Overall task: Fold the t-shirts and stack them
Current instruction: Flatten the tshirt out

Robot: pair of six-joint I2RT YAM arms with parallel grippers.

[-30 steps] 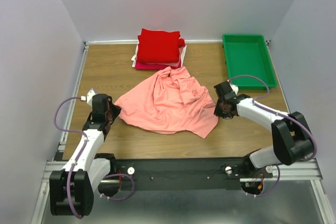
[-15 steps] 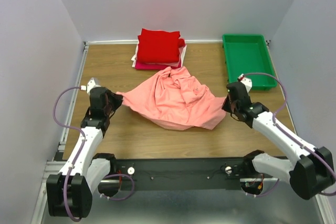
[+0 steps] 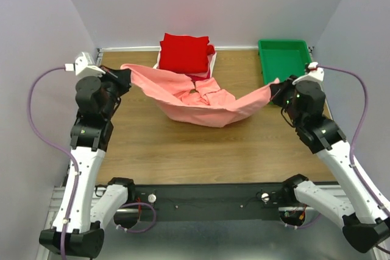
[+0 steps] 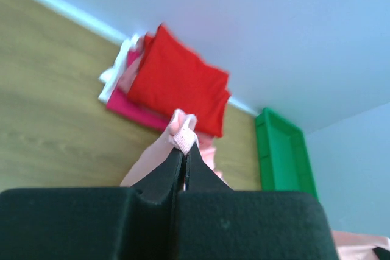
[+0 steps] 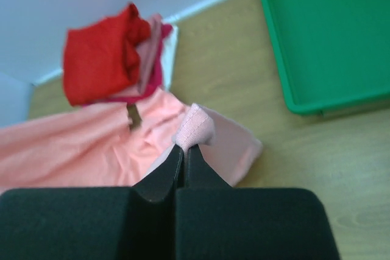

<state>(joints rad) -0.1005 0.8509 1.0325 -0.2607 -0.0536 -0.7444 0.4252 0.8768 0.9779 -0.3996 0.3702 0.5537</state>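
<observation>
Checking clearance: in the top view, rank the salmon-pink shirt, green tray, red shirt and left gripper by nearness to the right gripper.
1. salmon-pink shirt, pinched in the right gripper
2. green tray, just behind
3. red shirt, back centre
4. left gripper, far left

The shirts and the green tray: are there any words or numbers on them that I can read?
None: no words, numbers or logos can be read in any view.
The salmon-pink shirt shows plain cloth.
The red folded shirt is plain.
The green tray has no label that shows.
</observation>
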